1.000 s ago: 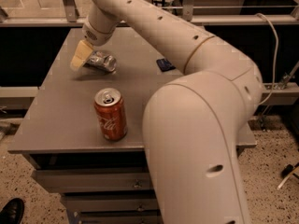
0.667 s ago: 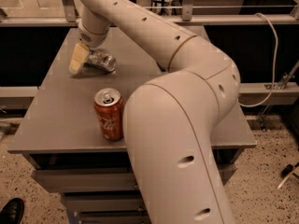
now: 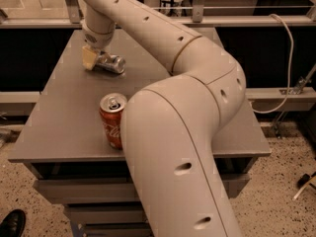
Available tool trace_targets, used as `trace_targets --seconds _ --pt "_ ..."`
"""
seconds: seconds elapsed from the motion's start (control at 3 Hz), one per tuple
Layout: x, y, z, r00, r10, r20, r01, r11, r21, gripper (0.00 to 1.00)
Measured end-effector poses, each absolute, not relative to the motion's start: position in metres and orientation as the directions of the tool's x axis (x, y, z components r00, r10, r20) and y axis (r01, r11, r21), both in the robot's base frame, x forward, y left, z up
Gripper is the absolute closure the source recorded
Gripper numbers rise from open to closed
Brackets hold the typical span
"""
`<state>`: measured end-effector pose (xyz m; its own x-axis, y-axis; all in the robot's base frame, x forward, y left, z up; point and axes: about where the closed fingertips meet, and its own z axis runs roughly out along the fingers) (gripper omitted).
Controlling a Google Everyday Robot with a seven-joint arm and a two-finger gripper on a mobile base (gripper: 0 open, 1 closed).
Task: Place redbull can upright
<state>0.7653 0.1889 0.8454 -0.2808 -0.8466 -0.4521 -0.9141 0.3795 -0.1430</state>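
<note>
The redbull can (image 3: 112,63) is a slim silver can lying on its side at the far left of the grey table (image 3: 59,107), its top pointing right. My gripper (image 3: 94,57) hangs from the long beige arm and sits at the can's left end, with a pale yellow finger (image 3: 88,58) against it. The can still rests on the table.
A red Coca-Cola can (image 3: 112,120) stands upright near the table's front, close to my arm's big beige link (image 3: 168,147). Drawers sit below the tabletop. A railing runs behind the table. A cable hangs at the right.
My arm has swung so the elbow link now fills more of the front. The gripper stays at the lying can's left end, and the can has shifted slightly.
</note>
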Motion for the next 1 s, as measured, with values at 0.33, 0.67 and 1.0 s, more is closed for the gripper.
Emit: trace_targets --seconds 0.33,0.67,1.0 --pt "0.765 0.182 0.867 -0.261 -0.840 -0.476 -0.910 0.379 -0.169 0.72" --pt "0.754 0.154 0.922 -0.184 -0.772 -0.609 -0.897 0.384 -0.217 1.00" --pt "0.743 0.125 0.955 -0.108 -0.680 -0.725 -0.878 0.407 -0.252 1.00"
